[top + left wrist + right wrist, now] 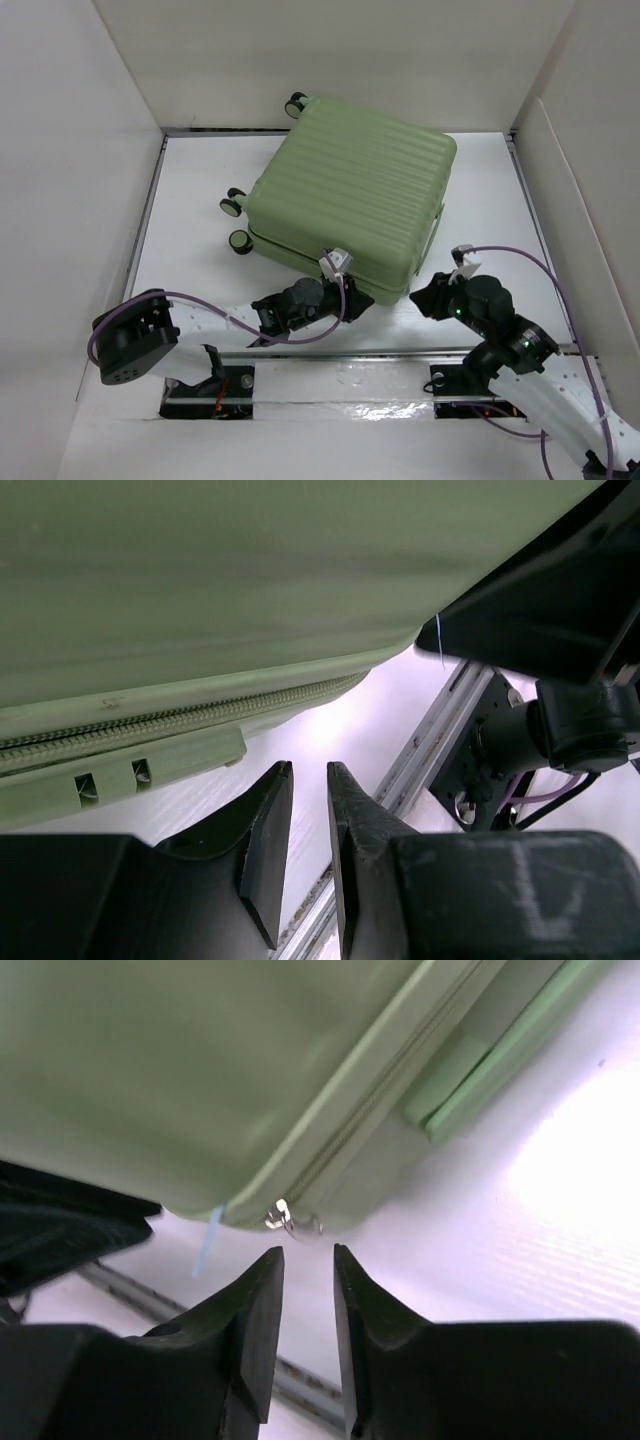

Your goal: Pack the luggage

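Top external: closed luggage (352, 195) between left pincer (340, 288) and right pincer (428, 295).

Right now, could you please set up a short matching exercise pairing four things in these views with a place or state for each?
Things:
1. luggage
2. zipper pull
3. left gripper
4. wheels

Descriptions:
A. black, on the suitcase's left side
B. lying closed on the table
C. nearly shut, holding nothing
D. metal, at the shell's corner, just ahead of the right gripper

Pairs: 1-B, 2-D, 3-C, 4-A
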